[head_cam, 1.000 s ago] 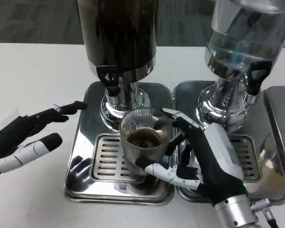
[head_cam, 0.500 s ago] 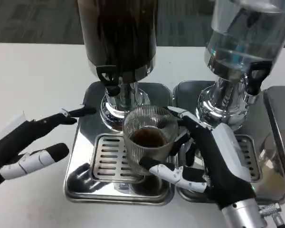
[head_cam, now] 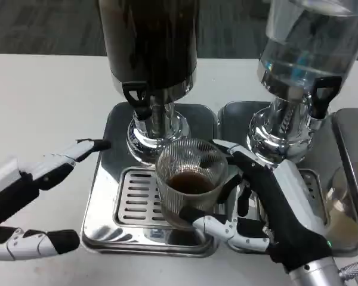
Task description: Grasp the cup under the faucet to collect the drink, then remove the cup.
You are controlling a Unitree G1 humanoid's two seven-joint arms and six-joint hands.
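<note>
Right hand (head_cam: 268,205) wraps the cup (head_cam: 190,182) from its right side, thumb low across the front near the base, other fingers curled round the far wall; firm hold, cup carried. Cup sits over the drip tray (head_cam: 137,202) grate, just in front of and slightly right of the dark dispenser's faucet (head_cam: 138,98), no longer straight under it. It's a ribbed clear tumbler, a shallow pool of dark drink (head_cam: 188,183) at the bottom. Judged: rigid, probably glass or hard plastic, so breakable if knocked on the metal column; ribs give some grip but the wall looks slick, and liquid will slosh if tipped, so keep it upright and move slowly. Best hold is the mid-wall wrap it has now, thumb opposing the fingers, not the rim. Light load, mostly empty. Left hand (head_cam: 30,202) holds nothing, fingers spread, lying over the table left of the tray, one fingertip near the tray's left edge. Against the earlier frames: cup and right hand have shifted toward the camera and a bit right, away from the faucet; left hand has moved toward the camera and turned, white back now showing.
</note>
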